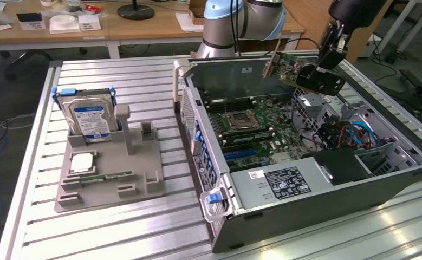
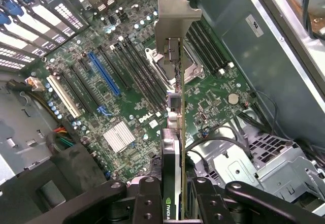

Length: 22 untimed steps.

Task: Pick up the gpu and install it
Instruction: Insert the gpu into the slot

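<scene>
One step looks done: the gripper (image 1: 320,65) is clamped on the gpu (image 1: 301,76) and holds it in the air over the far side of the open computer case (image 1: 326,200), above the motherboard (image 1: 268,122). Installing, I judge, calls for lining its edge up with the blue slot (image 2: 104,74) while keeping it upright.

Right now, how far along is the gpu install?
Done: the gpu is picked up, clamped in the gripper. In hand: it hangs tilted above the open computer case, edge-on over the motherboard in the wrist view. Left: seating it. The card is clear of the board and the blue slot is empty.
</scene>
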{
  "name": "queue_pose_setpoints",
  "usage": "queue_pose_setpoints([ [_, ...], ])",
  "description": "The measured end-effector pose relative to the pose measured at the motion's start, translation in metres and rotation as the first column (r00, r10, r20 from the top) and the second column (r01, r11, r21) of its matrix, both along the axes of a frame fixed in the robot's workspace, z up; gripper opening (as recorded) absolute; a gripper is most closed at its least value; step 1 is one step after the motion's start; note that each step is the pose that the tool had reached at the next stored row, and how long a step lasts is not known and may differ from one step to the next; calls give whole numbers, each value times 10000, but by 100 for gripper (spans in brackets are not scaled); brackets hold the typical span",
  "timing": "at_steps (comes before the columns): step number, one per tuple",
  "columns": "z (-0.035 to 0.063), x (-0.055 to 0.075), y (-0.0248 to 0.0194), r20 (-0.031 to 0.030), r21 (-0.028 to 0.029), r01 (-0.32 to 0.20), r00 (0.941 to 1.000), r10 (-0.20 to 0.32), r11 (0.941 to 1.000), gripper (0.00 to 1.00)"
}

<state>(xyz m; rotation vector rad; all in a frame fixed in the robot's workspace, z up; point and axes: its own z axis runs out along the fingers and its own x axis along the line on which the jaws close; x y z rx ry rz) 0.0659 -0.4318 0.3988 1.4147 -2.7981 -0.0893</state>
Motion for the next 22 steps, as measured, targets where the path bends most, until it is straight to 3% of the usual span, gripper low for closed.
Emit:
queue_pose_setpoints([
  [13, 0, 0, 0, 0, 0, -743, 9972, 743, 9972, 27],
  [22, -2, 0, 0, 0, 0, -1684, 9857, 1684, 9857, 27],
])
